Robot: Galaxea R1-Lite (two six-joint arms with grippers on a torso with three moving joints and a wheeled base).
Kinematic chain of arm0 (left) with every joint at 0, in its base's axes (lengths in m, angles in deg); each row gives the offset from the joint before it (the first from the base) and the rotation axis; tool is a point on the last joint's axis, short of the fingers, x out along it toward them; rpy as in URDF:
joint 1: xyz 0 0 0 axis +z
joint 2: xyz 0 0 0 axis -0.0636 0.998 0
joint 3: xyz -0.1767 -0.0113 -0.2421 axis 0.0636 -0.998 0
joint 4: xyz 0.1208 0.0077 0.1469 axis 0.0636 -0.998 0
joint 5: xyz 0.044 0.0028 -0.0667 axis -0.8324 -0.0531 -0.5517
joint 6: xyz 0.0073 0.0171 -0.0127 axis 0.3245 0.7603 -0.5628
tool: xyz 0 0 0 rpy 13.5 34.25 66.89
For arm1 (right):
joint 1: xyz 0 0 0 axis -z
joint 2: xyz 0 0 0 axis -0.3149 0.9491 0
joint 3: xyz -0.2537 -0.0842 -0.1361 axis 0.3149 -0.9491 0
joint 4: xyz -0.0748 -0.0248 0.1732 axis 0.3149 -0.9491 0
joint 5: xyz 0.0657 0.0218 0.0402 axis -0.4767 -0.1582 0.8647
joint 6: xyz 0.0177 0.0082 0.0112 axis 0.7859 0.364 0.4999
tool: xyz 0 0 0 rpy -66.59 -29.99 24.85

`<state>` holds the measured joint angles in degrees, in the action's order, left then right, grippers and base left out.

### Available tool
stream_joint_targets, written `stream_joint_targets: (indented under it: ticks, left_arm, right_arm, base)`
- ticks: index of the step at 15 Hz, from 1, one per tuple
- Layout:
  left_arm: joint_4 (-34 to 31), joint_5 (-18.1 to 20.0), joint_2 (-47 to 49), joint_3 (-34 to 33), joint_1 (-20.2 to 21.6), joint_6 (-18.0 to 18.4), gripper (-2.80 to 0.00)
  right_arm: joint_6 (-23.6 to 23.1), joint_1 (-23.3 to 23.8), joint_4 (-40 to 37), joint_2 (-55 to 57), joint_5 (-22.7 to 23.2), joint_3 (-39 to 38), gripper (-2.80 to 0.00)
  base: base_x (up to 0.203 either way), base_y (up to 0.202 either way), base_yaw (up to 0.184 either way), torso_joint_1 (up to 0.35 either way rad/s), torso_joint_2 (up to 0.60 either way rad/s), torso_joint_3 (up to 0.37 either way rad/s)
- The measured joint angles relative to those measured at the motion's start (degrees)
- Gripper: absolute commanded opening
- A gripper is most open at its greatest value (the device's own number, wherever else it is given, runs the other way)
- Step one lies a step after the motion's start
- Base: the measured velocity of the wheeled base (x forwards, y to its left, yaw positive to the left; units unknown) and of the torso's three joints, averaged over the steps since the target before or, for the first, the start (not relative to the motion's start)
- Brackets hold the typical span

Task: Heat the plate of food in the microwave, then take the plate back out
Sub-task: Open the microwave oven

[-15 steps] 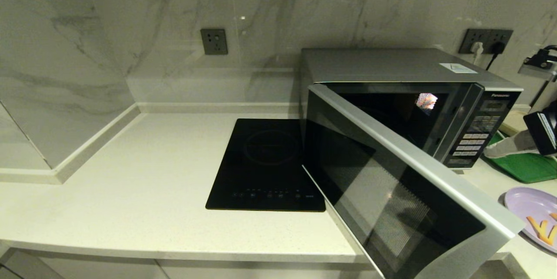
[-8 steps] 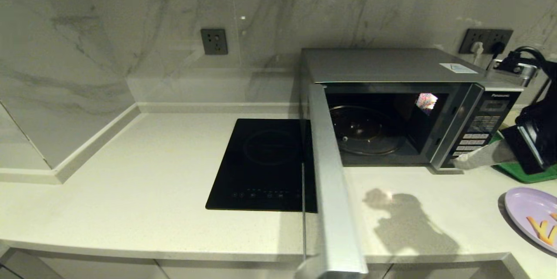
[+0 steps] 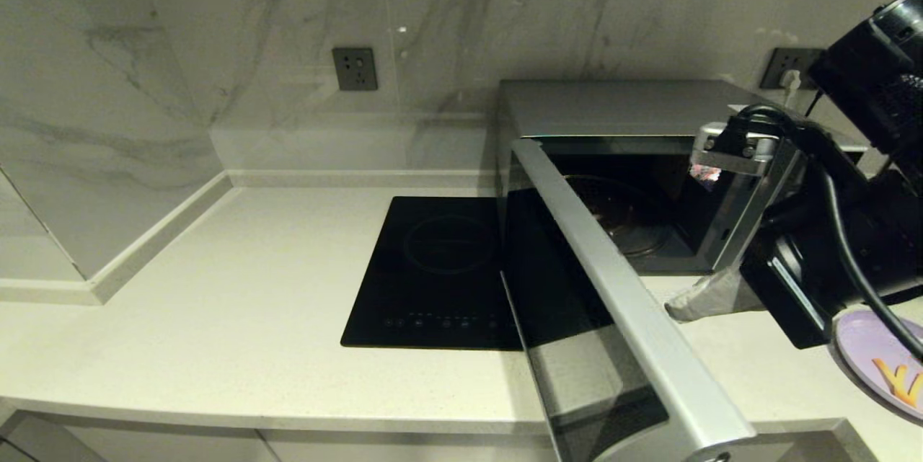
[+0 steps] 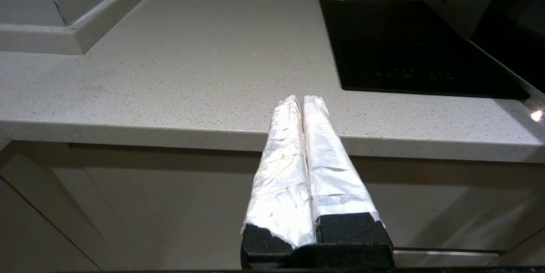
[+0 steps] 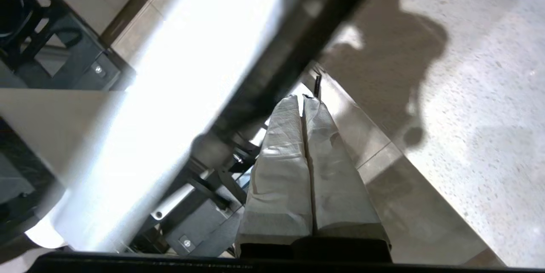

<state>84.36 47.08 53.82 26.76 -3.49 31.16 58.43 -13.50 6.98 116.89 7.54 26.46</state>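
The silver microwave (image 3: 620, 105) stands at the back right of the counter. Its door (image 3: 627, 303) hangs wide open toward me, and the glass turntable (image 3: 627, 213) shows inside. At the far right edge lies the lavender plate (image 3: 862, 336) with orange fries (image 3: 898, 379), partly covered by my right arm. My right gripper (image 3: 678, 305) is shut and empty, high over the counter in front of the microwave's opening and right of the door; the keypad is hidden behind the arm. In the right wrist view the right gripper (image 5: 303, 98) points beside the blurred door (image 5: 191, 73). My left gripper (image 4: 302, 99) is shut, parked at the counter's front edge.
A black induction hob (image 3: 440, 267) lies left of the microwave, its right side overlapped by the open door. The pale counter (image 3: 216, 303) stretches left to a wall corner. A wall socket (image 3: 355, 68) sits on the marble backsplash. The counter's front edge (image 4: 170, 126) runs just past the left fingers.
The door swung from half open to wide open, then drifted slightly back. My right arm moved left and toward me from beside the keypad, now covering the panel and the green tray.
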Motion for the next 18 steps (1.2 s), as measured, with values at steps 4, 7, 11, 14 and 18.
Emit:
stream_joint_targets:
  ticks: [4, 7, 11, 14, 18]
  left_arm:
    - [-0.02, -0.04, 0.0, 0.0, 0.0, 0.0, -2.8]
    - [0.0, -0.01, 0.0, 0.0, 0.02, -0.01, -2.8]
    - [0.0, -0.02, 0.0, 0.0, -0.02, 0.0, -2.8]
    - [0.0, -0.02, 0.0, 0.0, 0.0, 0.0, -2.8]
    - [0.0, 0.0, 0.0, 0.0, 0.0, 0.0, -2.8]
  right_arm:
    - [2.1, -4.32, 0.29, 1.05, -1.69, 1.07, -2.8]
    - [2.27, -8.29, 0.66, 2.28, -3.24, 1.27, -2.8]
    - [4.3, -12.18, 2.13, 4.53, -5.37, 2.03, -2.8]
    - [4.33, -13.59, 2.47, 5.51, -5.9, 2.22, -2.8]
    - [5.35, -13.95, 2.51, 5.88, -8.04, 2.33, -2.8]
  base:
    - [0.0, 0.0, 0.0, 0.0, 0.0, 0.0]
    - [0.0, 0.0, 0.0, 0.0, 0.0, 0.0]
    - [0.0, 0.0, 0.0, 0.0, 0.0, 0.0]
    - [0.0, 0.0, 0.0, 0.0, 0.0, 0.0]
    - [0.0, 0.0, 0.0, 0.0, 0.0, 0.0]
